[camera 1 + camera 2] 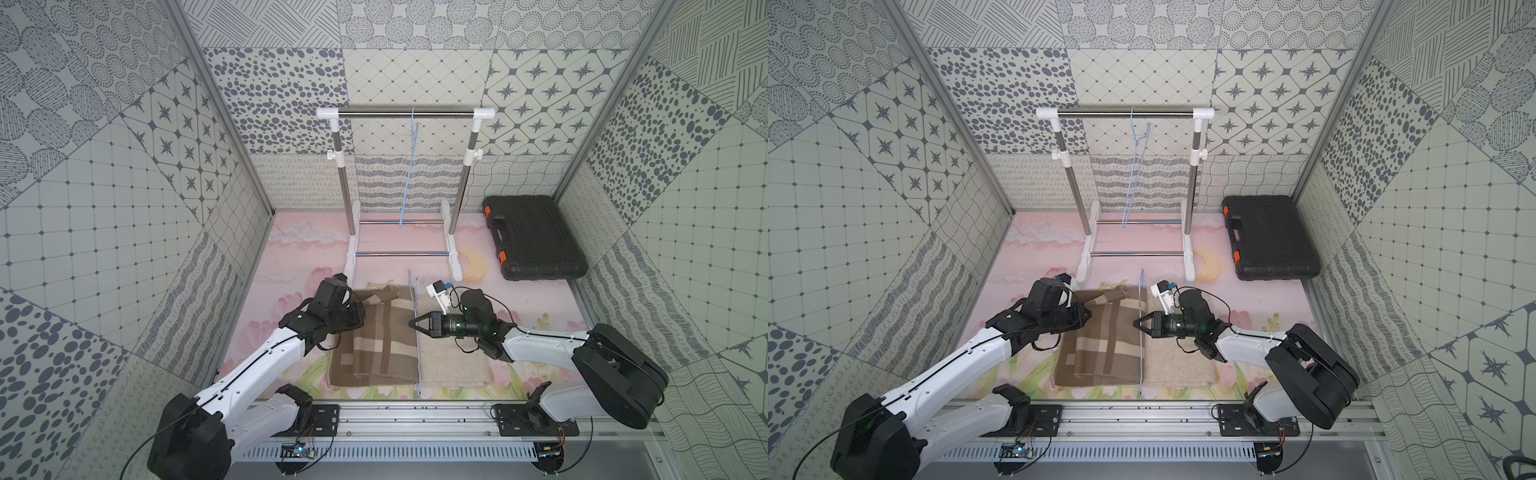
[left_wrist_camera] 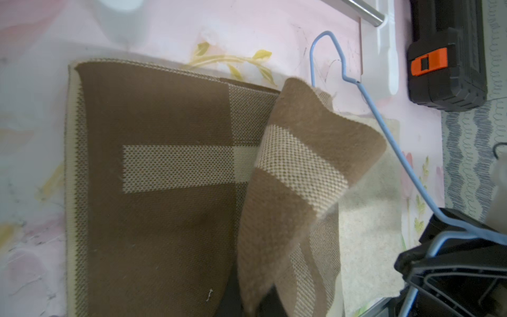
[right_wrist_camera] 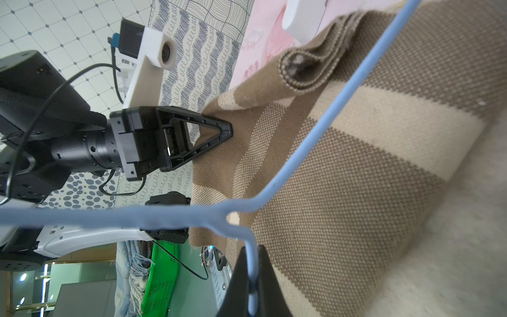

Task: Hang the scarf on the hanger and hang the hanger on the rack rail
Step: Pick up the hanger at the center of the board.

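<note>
So here's where you were: the scarf (image 1: pixel 386 340), folded brown-and-cream plaid, lay flat on the desk (image 1: pixel 299 257) toward 6 o'clock, close to the front rail. It wasn't on anything yet. Your left gripper (image 3: pixel 228 131) sat at the scarf's 10 o'clock corner with the jaws pressed together on the fabric. In the left wrist view a flap of the top layer curled up off the rest of the fold, and the right wrist view showed the cloth bunched right at the tip.

Your right gripper (image 1: pixel 412 323) came in from 3 o'clock, jaws pinching the thin wire of the blue hanger (image 3: pixel 164 216). In both top views that hanger showed edge-on, as a line running 12 to 6 along the scarf's 3 o'clock edge, with the hook end toward 12. It stood between the scarf and a beige felt pad (image 1: pixel 453 365) that lay just beside the scarf on the 3 o'clock side.

Further back at 12 o'clock stood the clothes rack (image 1: pixel 405 112), with a second blue hanger (image 1: pixel 409 174) dangling from the middle of its top bar. A black tool case (image 1: pixel 536 237) with orange latches lay closed at about 2 o'clock, well apart from both arms.
</note>
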Controlling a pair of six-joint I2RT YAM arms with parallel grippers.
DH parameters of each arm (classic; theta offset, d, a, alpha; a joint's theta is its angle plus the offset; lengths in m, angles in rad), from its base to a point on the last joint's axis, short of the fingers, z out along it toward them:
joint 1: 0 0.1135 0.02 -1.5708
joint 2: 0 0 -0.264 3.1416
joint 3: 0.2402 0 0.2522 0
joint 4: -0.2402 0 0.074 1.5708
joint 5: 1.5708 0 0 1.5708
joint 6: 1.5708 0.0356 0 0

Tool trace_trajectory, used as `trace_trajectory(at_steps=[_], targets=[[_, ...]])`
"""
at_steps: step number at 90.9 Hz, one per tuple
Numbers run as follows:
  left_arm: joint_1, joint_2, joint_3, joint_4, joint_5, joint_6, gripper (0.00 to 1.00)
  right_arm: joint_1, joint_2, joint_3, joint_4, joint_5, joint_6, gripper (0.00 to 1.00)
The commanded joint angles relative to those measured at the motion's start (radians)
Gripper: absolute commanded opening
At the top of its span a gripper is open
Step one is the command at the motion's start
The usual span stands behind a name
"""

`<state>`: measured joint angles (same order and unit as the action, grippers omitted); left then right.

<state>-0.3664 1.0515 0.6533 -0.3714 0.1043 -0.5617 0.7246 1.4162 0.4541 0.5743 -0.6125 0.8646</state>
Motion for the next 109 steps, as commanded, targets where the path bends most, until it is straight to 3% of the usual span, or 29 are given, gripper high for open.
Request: trace_trajectory(at_steps=[1,53,69,73,75,77,89,96,109], targets=[[0.014,-0.041,0.005,-0.128,-0.153,-0.070,0.00,0.002,0.023,-0.035,0.016,0.025,-0.006,0.00],[0.067,-0.020,-0.043,-0.118,-0.219,-0.068,0.00,0.003,0.051,-0.047,0.019,0.019,-0.011,0.00],[0.076,0.000,-0.066,-0.128,-0.248,-0.123,0.00,0.005,0.013,-0.070,-0.023,0.024,-0.021,0.00],[0.076,-0.004,-0.071,-0.127,-0.263,-0.132,0.24,0.005,-0.001,-0.072,-0.039,0.028,-0.027,0.00],[0.075,-0.003,-0.068,-0.128,-0.267,-0.132,0.42,0.006,-0.006,-0.072,-0.045,0.029,-0.030,0.00],[0.076,0.000,-0.063,-0.132,-0.271,-0.138,0.54,0.005,-0.007,-0.068,-0.055,0.028,-0.035,0.00],[0.075,0.013,0.005,-0.201,-0.307,-0.163,0.84,0.004,-0.001,-0.044,-0.076,0.019,-0.045,0.00],[0.070,-0.017,0.037,-0.232,-0.311,-0.168,0.88,0.006,0.007,-0.033,-0.080,0.017,-0.047,0.00],[0.002,-0.042,0.075,-0.231,-0.201,-0.227,0.77,0.009,0.025,-0.014,-0.090,0.013,-0.051,0.00]])
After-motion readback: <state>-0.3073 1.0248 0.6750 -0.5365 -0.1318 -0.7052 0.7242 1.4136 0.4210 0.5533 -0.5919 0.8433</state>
